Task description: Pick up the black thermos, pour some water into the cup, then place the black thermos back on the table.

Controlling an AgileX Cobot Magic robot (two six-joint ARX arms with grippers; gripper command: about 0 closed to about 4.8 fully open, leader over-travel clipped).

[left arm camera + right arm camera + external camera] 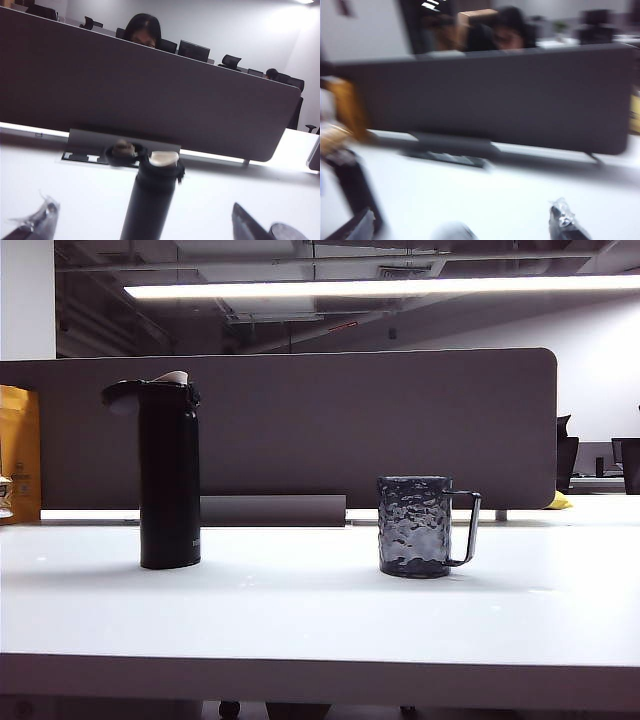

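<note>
The black thermos [170,475] stands upright on the left of the white table [300,610], its flip lid hinged open and the pale spout showing. The dimpled smoky-grey cup [415,526] stands to its right, handle pointing right. Neither gripper shows in the exterior view. In the left wrist view my left gripper [141,214] is open, fingers [37,222] wide apart, with the thermos [150,200] ahead between them and untouched. The blurred right wrist view has my right gripper [464,214] open, a pale rounded shape, probably the cup [452,231], low between its fingers, and the thermos [352,192] off to one side.
A grey divider panel [300,420] runs along the table's back, with a grey cable-tray lid [272,510] at its foot. An orange box [20,450] stands at the back left and a small yellow object [558,502] at the back right. A person [142,30] sits behind the divider.
</note>
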